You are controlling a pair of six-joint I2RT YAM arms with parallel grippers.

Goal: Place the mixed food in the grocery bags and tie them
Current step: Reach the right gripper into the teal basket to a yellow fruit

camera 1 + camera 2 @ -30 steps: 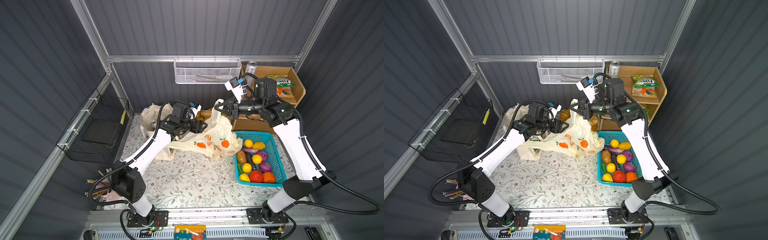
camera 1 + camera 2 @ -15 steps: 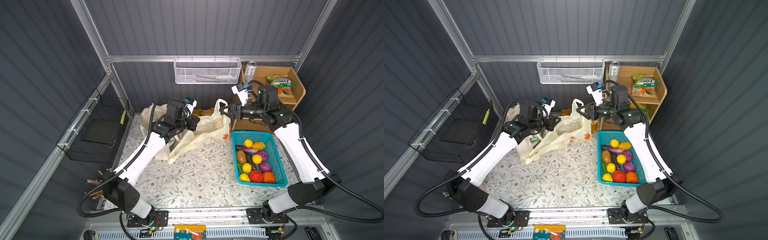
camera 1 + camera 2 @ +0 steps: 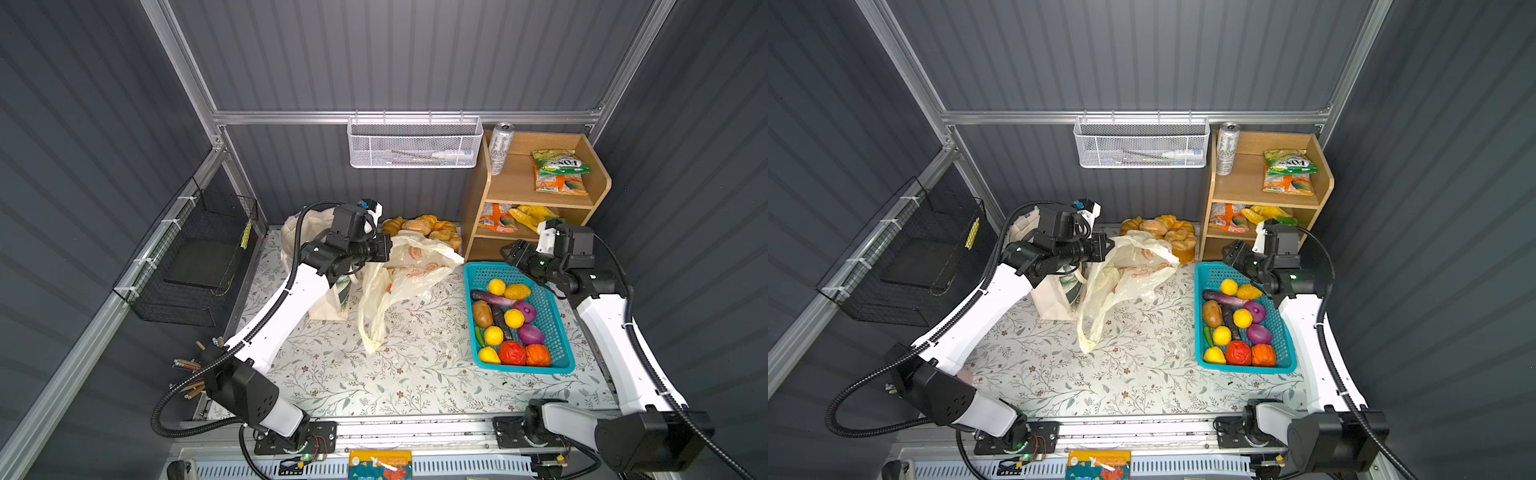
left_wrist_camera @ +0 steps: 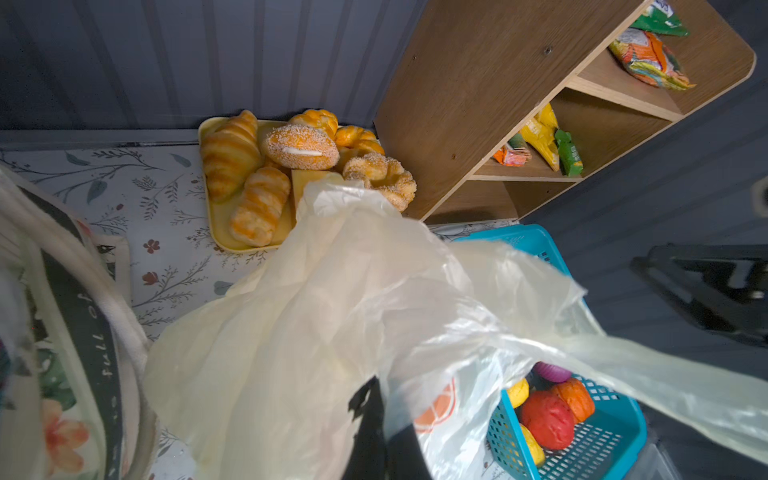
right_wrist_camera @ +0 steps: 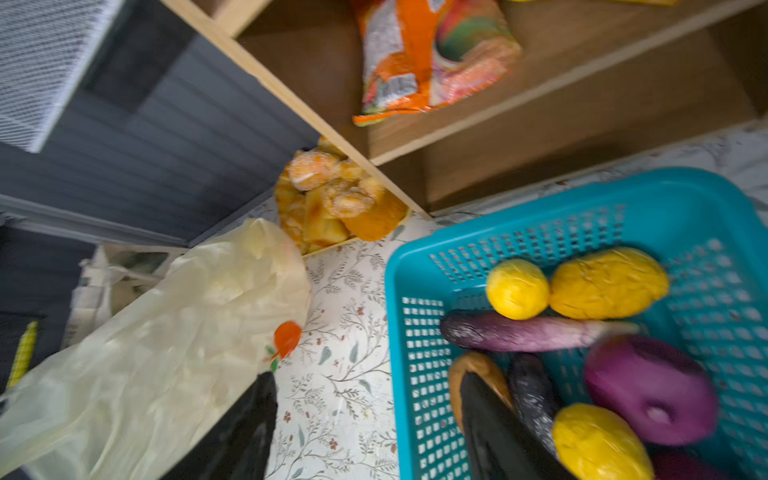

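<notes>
Left wrist view is filled by the thin, translucent pale-yellow plastic bag (image 4: 332,311) printed with orange fruit. Its film drapes over the left gripper (image 4: 376,415), whose jaws are pressed together on the bag's upper edge.

A second ago the bag hung stretched between both arms, its mouth raised. Now, in both top views, it has slumped onto the floral tablecloth (image 3: 415,374). One end is lifted at the left gripper (image 3: 384,249) and the rest trails toward the front.

The right gripper (image 3: 508,253) has let go. In the right wrist view its fingers (image 5: 249,428) stand spread with nothing between them. That arm has drawn back to hover over the back corner of the turquoise mesh plastic basket (image 3: 523,368), above the colourful toy produce (image 3: 505,320).

With only one side held, the bag's mouth has probably sagged, and I can see nothing inside it. The freed right arm looks set to fetch a first piece of produce, so loading seems to be only beginning and tying is a long way off.

- **Tote:** the cream canvas tote with green print (image 3: 328,295) stands just beside the plastic bag, behind the left arm.
- **Bread:** the golden-brown bread pieces (image 3: 424,228) sit on a yellow tray (image 4: 216,224) behind the bag.
- **Shelf items:** the silver-white drink can (image 3: 500,147) and snack packets (image 3: 559,164) rest on the wooden shelf unit (image 3: 515,183), well apart from both bags.
</notes>
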